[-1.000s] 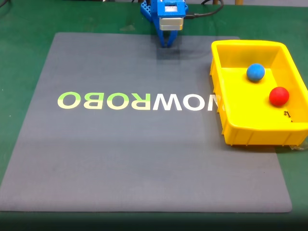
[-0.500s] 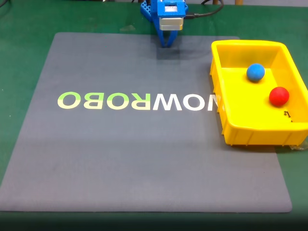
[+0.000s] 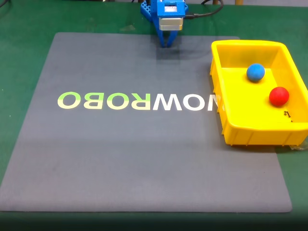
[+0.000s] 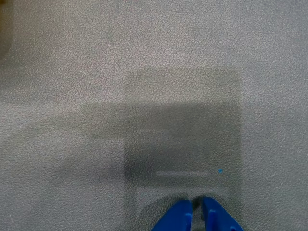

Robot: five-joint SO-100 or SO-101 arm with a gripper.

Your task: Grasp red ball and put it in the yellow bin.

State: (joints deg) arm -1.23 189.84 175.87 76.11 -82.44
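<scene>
The red ball [image 3: 278, 96] lies inside the yellow bin [image 3: 231, 122] at the right of the fixed view, near the bin's right wall. My blue gripper [image 3: 166, 44] hangs at the far edge of the grey mat, well to the left of the bin and away from the ball. In the wrist view the gripper [image 4: 196, 202] comes in from the bottom edge with its two blue fingertips [image 4: 179, 215] pressed together over bare mat, holding nothing.
A blue ball [image 3: 255, 72] also rests in the bin, behind the red one. The large grey mat [image 3: 120, 154] bears mirrored "ROBO" lettering [image 3: 137, 101] across its middle. Green table [image 3: 19, 57] surrounds the mat.
</scene>
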